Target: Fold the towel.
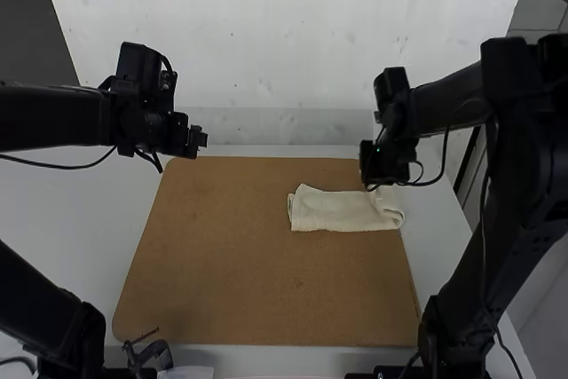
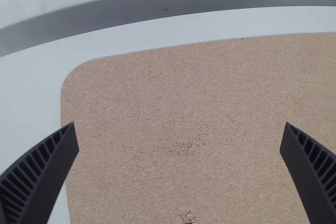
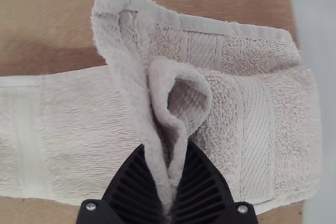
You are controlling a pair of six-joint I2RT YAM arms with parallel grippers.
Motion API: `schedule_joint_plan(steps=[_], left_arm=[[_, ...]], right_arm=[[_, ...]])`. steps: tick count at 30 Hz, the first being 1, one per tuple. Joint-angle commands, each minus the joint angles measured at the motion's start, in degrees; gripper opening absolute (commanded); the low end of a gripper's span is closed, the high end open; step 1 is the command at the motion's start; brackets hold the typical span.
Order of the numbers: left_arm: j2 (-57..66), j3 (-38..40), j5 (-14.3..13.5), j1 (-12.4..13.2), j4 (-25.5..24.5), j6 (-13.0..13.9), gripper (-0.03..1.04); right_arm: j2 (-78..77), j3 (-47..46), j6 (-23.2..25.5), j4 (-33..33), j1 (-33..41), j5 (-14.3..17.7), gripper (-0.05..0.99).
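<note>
The cream towel (image 1: 342, 210) lies as a narrow folded strip on the board's right half, with its right part bunched up. Over that right part is my right gripper (image 1: 377, 179). In the right wrist view the same gripper (image 3: 168, 192) is shut on a pinched, raised fold of the towel (image 3: 73, 124), which stands up in a loop. My left gripper (image 1: 200, 139) hangs over the board's far left corner, away from the towel. Its fingers stand wide apart in the left wrist view, where the gripper (image 2: 179, 140) has nothing between them.
A brown board (image 1: 240, 281) with rounded corners lies on the white table (image 1: 80, 228). A white panel (image 1: 284, 42) rises beyond the far edge. A small dark object (image 1: 151, 352) is near the board's near left corner.
</note>
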Motion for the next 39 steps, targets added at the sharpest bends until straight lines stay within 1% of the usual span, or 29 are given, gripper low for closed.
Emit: schedule_joint_plan(steps=[1, 3, 5, 8, 11, 18, 19, 22, 23, 24, 28, 30, 31, 33, 34, 39], left_arm=[[-1.5, -0.4, 0.2, 0.6, 0.5, 0.1, 0.99], [-1.7, -0.5, 0.2, 0.6, 0.5, 0.1, 0.99], [-1.7, -0.6, 0.2, 0.5, 0.5, 0.1, 0.99], [-1.8, -1.0, 0.1, 0.7, 0.5, 0.2, 0.99], [-1.8, -1.1, 0.3, 1.3, 0.6, 0.4, 0.99], [-1.7, -1.9, 0.4, 1.6, 1.9, 0.4, 0.98], [-1.7, -2.1, 0.3, 1.7, 1.9, 0.4, 0.98], [-1.5, -2.1, 0.4, 1.9, 2.0, 0.4, 0.98], [-1.4, -2.1, 0.4, 1.9, 2.0, 0.4, 0.98], [-1.3, -2.2, 0.4, 1.9, 2.0, 0.5, 0.98], [-1.2, -2.3, 0.4, 1.9, 2.1, 0.5, 0.98], [-1.2, -2.4, 0.5, 1.9, 2.8, 0.5, 0.98], [-1.2, -2.5, 0.5, 1.9, 3.0, 0.5, 0.98], [-1.2, -2.6, 0.4, 1.8, 3.2, 0.5, 0.98], [-1.2, -2.6, 0.5, 1.7, 3.2, 0.5, 0.98], [-1.2, -2.6, 0.5, 1.3, 3.3, 0.5, 0.98]], right_arm=[[0.6, 2.3, 7.5, 0.1, 8.2, 4.8, 0.02], [2.3, 4.0, 9.2, -0.1, 11.9, 5.7, 0.02], [4.1, 5.7, 10.6, -0.4, 14.6, 5.9, 0.02], [6.4, 7.6, 11.9, -0.8, 18.3, 7.1, 0.02], [8.7, 9.1, 12.6, -0.9, 20.8, 7.9, 0.02], [12.6, 10.7, 14.2, -0.3, 23.7, 8.3, 0.02], [12.7, 10.6, 14.5, 0.1, 23.9, 8.4, 0.04], [11.2, 9.9, 14.7, 2.1, 23.8, 8.2, 0.53], [9.9, 9.6, 14.7, 2.9, 23.8, 8.2, 0.58], [8.6, 9.3, 14.6, 3.6, 23.5, 8.1, 0.58], [4.0, 8.9, 14.5, 3.9, 21.5, 7.4, 0.58], [2.9, 8.7, 14.2, 3.8, 20.3, 7.3, 0.54], [2.8, 8.6, 14.1, 3.6, 20.0, 7.3, 0.42], [3.0, 8.0, 13.8, 3.7, 19.0, 7.4, 0.1], [3.6, 7.6, 13.3, 3.6, 18.9, 7.8, 0.01], [7.8, 6.0, 12.9, 2.1, 20.6, 8.3, 0.01]])
